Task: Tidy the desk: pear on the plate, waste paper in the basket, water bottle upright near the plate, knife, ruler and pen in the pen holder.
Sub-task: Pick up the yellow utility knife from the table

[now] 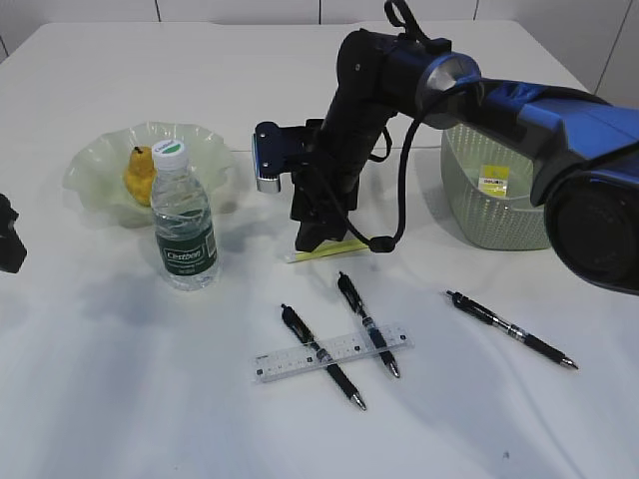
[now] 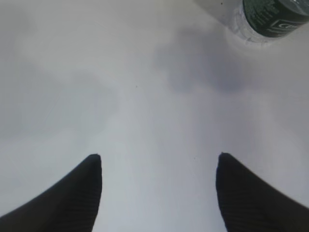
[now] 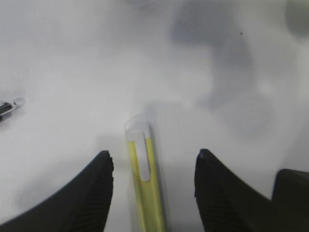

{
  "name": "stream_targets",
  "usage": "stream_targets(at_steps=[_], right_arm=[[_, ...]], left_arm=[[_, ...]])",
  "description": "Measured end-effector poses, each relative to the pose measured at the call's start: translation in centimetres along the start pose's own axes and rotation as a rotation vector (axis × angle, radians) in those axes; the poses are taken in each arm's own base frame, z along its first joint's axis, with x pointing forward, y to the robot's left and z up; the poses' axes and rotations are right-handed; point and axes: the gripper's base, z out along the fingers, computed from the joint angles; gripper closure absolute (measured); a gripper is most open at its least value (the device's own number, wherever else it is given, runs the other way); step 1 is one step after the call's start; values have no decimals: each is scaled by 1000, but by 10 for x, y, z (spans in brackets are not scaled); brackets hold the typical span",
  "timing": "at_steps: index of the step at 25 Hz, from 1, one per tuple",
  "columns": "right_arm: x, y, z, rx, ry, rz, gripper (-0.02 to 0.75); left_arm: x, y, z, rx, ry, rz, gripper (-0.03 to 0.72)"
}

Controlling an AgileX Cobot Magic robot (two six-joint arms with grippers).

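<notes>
My right gripper (image 3: 154, 154) is open and straddles a slim yellow knife (image 3: 145, 183) with a clear end and a white clip, which lies flat on the table. From outside, the right gripper (image 1: 315, 239) points down over the knife (image 1: 334, 251). A clear ruler (image 1: 300, 361) lies nearer the front with two black pens (image 1: 300, 327) (image 1: 354, 299) across it, and a third pen (image 1: 509, 329) lies to the right. The yellow pear (image 1: 139, 172) rests on the green glass plate (image 1: 210, 150). The water bottle (image 1: 184, 225) stands upright beside it. My left gripper (image 2: 159, 159) is open over bare table. The pen holder is partly hidden behind the right gripper.
A green basket (image 1: 469, 215) stands at the right with a small yellow-white piece (image 1: 493, 183) inside. The left gripper (image 1: 8, 235) sits at the table's far left edge. The bottle's base (image 2: 275, 19) shows ahead and to the right of it. A pen tip (image 3: 7, 107) lies left of the right gripper.
</notes>
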Motion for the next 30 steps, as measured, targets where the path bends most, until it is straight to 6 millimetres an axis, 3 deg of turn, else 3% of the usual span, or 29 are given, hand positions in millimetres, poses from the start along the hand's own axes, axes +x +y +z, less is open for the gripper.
stream_targets(at_steps=[23, 30], right_arm=[[4, 0, 4, -1, 30, 9, 330], [8, 1, 16, -23, 38, 18, 330]], left_arm=[[0, 0, 0, 0, 0, 0, 169], [0, 0, 0, 0, 0, 0, 169]])
